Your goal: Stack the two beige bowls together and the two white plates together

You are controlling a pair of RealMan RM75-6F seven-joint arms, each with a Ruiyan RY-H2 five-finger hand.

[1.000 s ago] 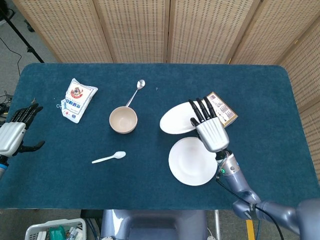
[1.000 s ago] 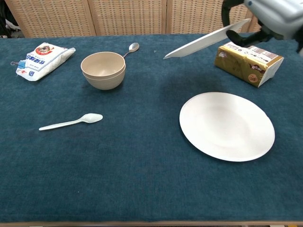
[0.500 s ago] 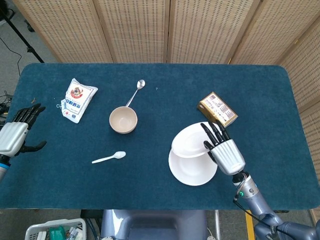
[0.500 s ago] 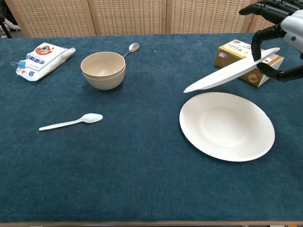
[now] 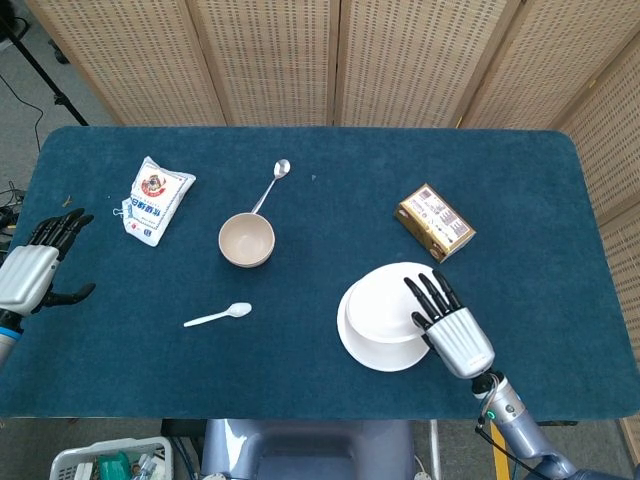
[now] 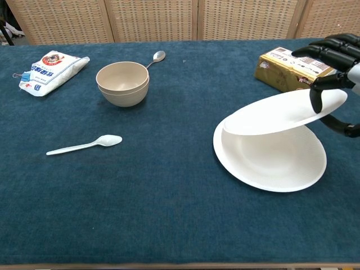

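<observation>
From the head view, our right hand (image 5: pixel 452 330) holds the top white plate (image 5: pixel 385 300) over the bottom white plate (image 5: pixel 375 352). Our left hand (image 5: pixel 30 275) waits at the table's edge, fingers apart, holding nothing. The beige bowls (image 5: pixel 246 240) already sit stacked.

From the chest view, the top plate (image 6: pixel 281 112) is tilted, its low edge touching the bottom one (image 6: pixel 270 169). We think we next lower it flat and let go.

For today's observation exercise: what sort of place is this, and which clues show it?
Probably a robot test room, not a home: a table under dark blue cloth, woven folding screens behind it, and a tripod leg on grey floor.
</observation>
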